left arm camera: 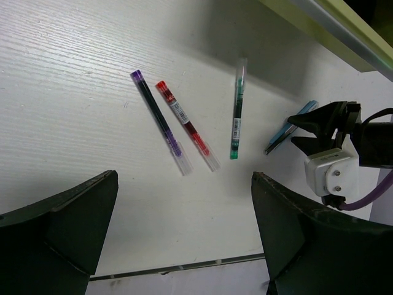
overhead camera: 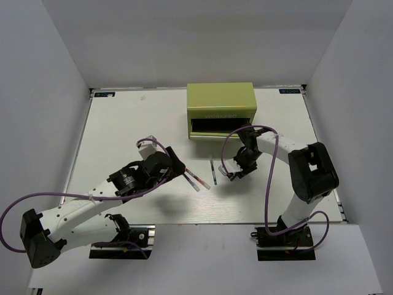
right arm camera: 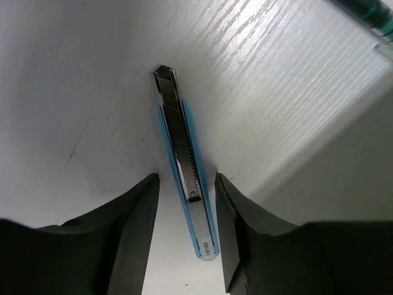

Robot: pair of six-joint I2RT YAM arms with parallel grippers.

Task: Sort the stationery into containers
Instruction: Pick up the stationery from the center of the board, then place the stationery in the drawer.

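Note:
A dark purple pen [left arm camera: 158,120], a red-pink pen [left arm camera: 186,125] and a dark green pen [left arm camera: 237,110] lie loose on the white table. To their right lies a light blue stationery piece with a metal slider [right arm camera: 184,153], flat on the table. My right gripper [right arm camera: 186,176] is open astride its near end, with a gap on each side. My left gripper [left arm camera: 184,177] hangs wide open and empty above the table, short of the purple pen [overhead camera: 190,182]. The yellow-green chest [overhead camera: 221,104] stands at the back, a dark slot showing along its front.
White walls close in the table [overhead camera: 123,129] on three sides. The chest's front edge [left arm camera: 344,31] juts just beyond the green pen and my right gripper [left arm camera: 305,130]. The two arms are close together around the pens at mid-table.

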